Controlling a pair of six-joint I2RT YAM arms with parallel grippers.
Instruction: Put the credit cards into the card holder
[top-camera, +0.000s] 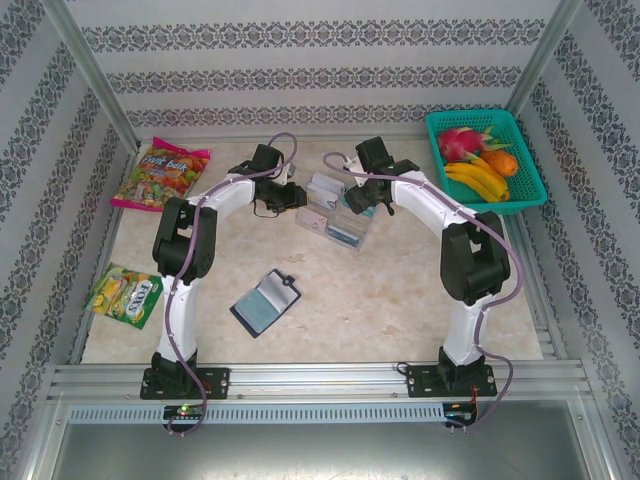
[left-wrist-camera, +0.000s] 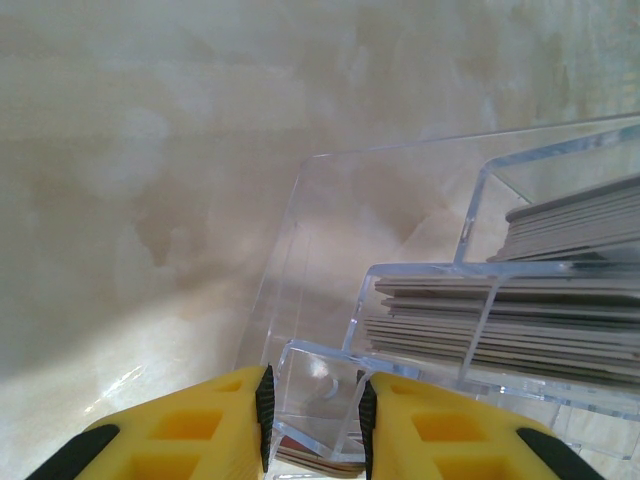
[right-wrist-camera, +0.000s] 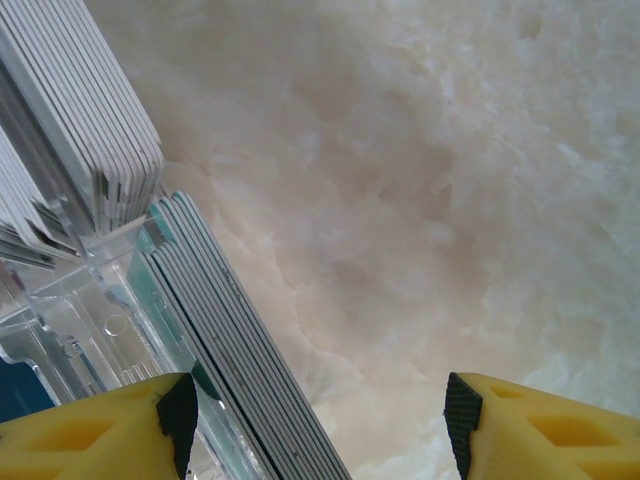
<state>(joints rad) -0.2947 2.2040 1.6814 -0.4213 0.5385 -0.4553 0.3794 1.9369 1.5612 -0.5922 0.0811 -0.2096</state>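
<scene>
Yellow fingers of the right gripper (right-wrist-camera: 318, 412) stand spread wide over the cards at the clear tray's edge. The credit cards (right-wrist-camera: 235, 330) stand on edge beside the finger at lower left of the frame, their long edges running diagonally from upper left to bottom centre. The left gripper (left-wrist-camera: 315, 410) appears to pinch the clear tray (left-wrist-camera: 300, 250) by its front compartment. The card holder (top-camera: 268, 300) lies open at lower centre, well apart from both and nearer the left arm.

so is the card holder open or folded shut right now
Open. The card holder lies spread flat on the table, its grey slotted inside facing up and the dark cover showing along one edge.
</scene>
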